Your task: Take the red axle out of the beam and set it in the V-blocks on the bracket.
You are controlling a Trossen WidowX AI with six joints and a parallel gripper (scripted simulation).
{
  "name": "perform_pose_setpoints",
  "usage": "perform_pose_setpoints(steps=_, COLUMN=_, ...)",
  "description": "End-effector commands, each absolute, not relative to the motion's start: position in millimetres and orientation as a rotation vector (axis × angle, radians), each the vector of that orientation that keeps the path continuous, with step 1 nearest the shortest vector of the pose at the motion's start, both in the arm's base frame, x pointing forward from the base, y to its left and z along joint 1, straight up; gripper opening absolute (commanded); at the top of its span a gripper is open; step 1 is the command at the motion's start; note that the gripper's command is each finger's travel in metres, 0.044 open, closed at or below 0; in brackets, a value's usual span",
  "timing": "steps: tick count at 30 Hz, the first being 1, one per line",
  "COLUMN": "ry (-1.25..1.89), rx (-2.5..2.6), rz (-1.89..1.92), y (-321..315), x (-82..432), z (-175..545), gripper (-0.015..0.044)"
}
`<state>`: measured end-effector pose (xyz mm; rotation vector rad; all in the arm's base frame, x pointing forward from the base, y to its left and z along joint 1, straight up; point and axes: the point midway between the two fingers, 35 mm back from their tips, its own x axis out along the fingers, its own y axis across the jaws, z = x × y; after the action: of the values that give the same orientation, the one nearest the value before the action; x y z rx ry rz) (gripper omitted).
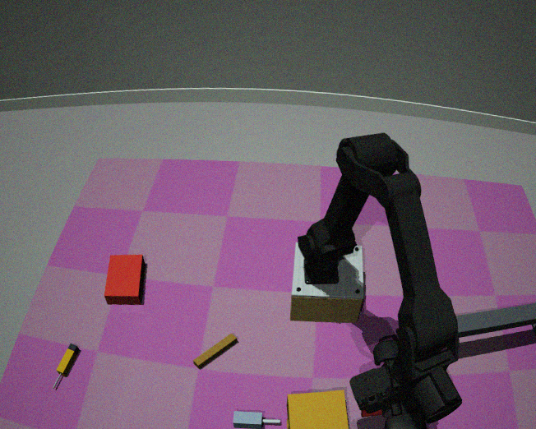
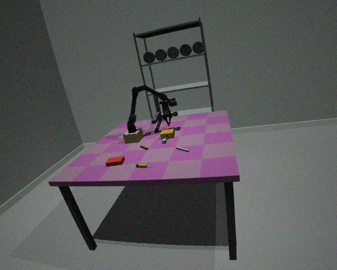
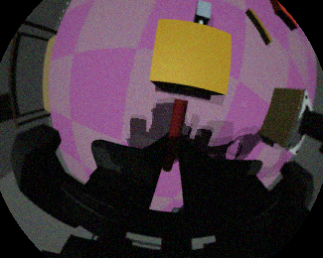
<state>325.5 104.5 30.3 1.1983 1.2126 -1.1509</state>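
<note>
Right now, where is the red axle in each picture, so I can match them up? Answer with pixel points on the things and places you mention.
Top: red axle [image 1: 371, 412] [image 2: 168, 125] [image 3: 178, 119], a sliver near the bottom edge, right of the yellow block [image 1: 316, 411] [image 2: 167, 133] [image 3: 192, 57].
Exterior: a tiny red tip near the centre, above that block.
Wrist: near the centre, below the block.
Shared landmark: the yellow block.

Top view: lane btwn red box [image 1: 124, 279] [image 2: 115, 160] on left & arm's base box [image 1: 325, 308] [image 2: 133, 137] [image 3: 283, 116] is wide; only tan stick [image 1: 214, 351] [image 2: 143, 147] [image 3: 258, 26] intrudes, low, nearer side. Yellow block [image 1: 317, 411] [image 2: 167, 134] [image 3: 192, 56] stands just left of gripper [image 2: 168, 121] [image 3: 173, 140]; wrist cam shows a gap btwn block & held red axle [image 1: 371, 413] [image 3: 178, 119], which juts past fingertips. Grey-blue piece [image 1: 247, 419] [image 2: 164, 140] [image 3: 204, 10] sits beyond block, so low pass left = blocked. Right: raised grey bar [image 1: 504, 318] crosses, w/ shadow below.
</note>
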Motion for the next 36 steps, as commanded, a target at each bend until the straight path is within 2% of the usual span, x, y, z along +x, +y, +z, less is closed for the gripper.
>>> perform_pose_setpoints(steps=1, ry=1.214, rx=1.197, rz=-1.152, y=105, x=326, z=54, gripper=0.0000)
perform_pose_setpoints(steps=8, ry=1.214, rx=1.196, rz=-1.153, y=105, x=325, z=93, gripper=0.0000)
perform_pose_setpoints(steps=15, ry=1.215, rx=1.196, rz=-1.153, y=112, x=318, z=97, gripper=0.0000)
perform_pose_setpoints(steps=36, ry=1.226, rx=1.196, rz=-1.155, y=179, x=217, z=97, gripper=0.0000)
